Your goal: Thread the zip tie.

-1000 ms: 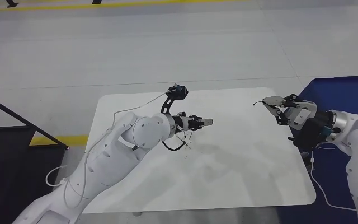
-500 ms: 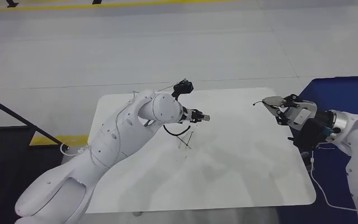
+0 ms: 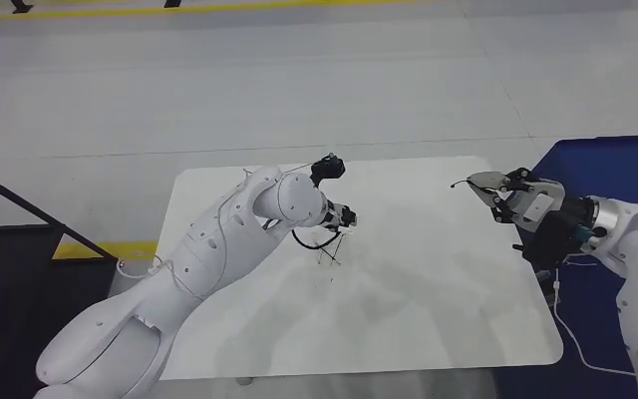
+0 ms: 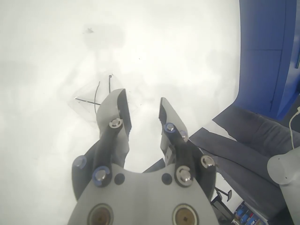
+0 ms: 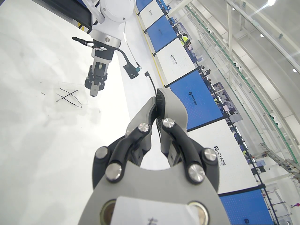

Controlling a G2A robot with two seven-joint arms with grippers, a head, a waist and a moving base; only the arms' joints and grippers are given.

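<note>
From above, your left gripper (image 3: 349, 216) is drawing back and tipping down over the loose ties (image 3: 327, 254) on the table (image 3: 449, 299). At its wrist, the jaws are standing apart, likely lining up a pick. At the right wrist, the right gripper (image 5: 159, 94) is clamping the zip tie (image 5: 151, 81).

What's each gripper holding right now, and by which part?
The right gripper pinches a black zip tie along its strap, head end sticking out; the left gripper holds nothing.

Smooth matt white table (image 3: 449, 299); thin black plastic zip tie (image 5: 151, 81)
</note>
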